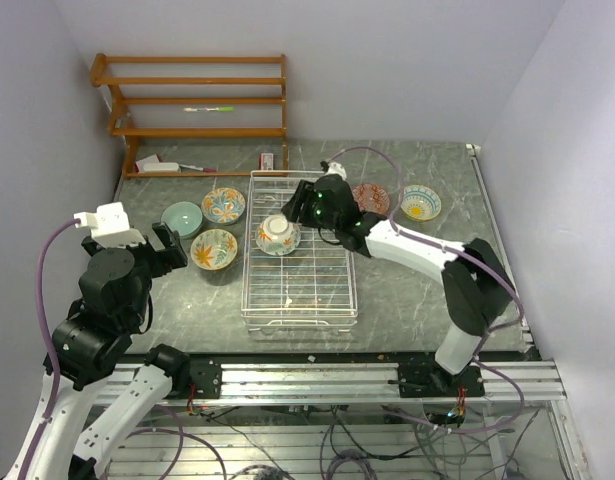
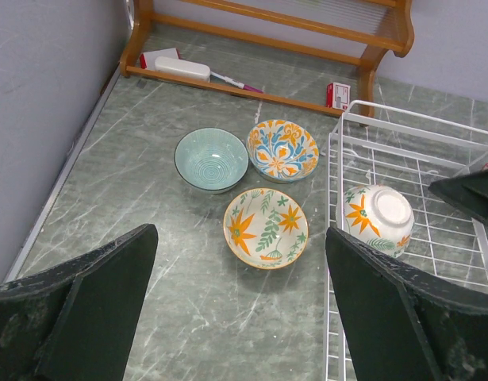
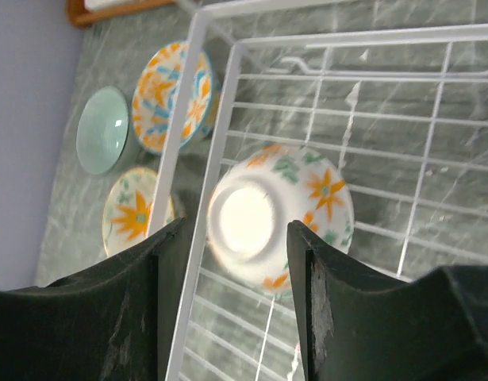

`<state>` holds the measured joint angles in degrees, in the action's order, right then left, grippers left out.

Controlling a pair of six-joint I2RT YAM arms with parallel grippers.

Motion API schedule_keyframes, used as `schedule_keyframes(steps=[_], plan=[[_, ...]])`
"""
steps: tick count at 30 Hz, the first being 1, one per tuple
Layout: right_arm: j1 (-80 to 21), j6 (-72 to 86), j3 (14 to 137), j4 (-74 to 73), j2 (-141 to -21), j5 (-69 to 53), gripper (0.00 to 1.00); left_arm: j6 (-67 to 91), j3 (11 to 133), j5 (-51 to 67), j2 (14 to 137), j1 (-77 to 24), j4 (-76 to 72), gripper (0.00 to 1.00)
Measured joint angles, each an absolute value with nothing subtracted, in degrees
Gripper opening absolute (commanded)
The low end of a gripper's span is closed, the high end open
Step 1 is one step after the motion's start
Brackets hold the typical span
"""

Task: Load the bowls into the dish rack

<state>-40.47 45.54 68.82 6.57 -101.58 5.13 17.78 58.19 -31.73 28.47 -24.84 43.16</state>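
Note:
A white wire dish rack (image 1: 299, 300) stands mid-table. One floral bowl (image 1: 277, 234) lies upside down in its far left part, also in the right wrist view (image 3: 307, 190) and the left wrist view (image 2: 376, 216). My right gripper (image 1: 303, 206) (image 3: 236, 226) hovers open just behind that bowl, fingers apart from it. Left of the rack sit a teal bowl (image 1: 182, 217), a blue-orange bowl (image 1: 223, 205) and an orange-star bowl (image 1: 214, 249) (image 2: 266, 228). Right of the rack are a red bowl (image 1: 371, 199) and a teal-yellow bowl (image 1: 420, 202). My left gripper (image 1: 172, 250) (image 2: 240, 234) is open and holds nothing.
A wooden shelf (image 1: 192, 100) stands at the back left, with a white object (image 2: 181, 69), a pen and a small red box (image 1: 268, 161) at its foot. Walls close in on the left and right. The table's raised edge (image 1: 492, 230) runs along the right side.

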Motion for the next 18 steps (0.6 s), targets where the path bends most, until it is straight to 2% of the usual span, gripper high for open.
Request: schedule_keyframes(steps=[9,18], plan=[[-50.72,33.65,65.84,-6.79,-91.2,14.66,0.52,17.78,58.19,-31.73,28.45,-24.84,43.16,0.98],[-51.07,24.16,67.99,-11.97,-95.57,15.7,0.52,17.8,57.41,-31.73,28.47,-24.84,43.16,0.98]])
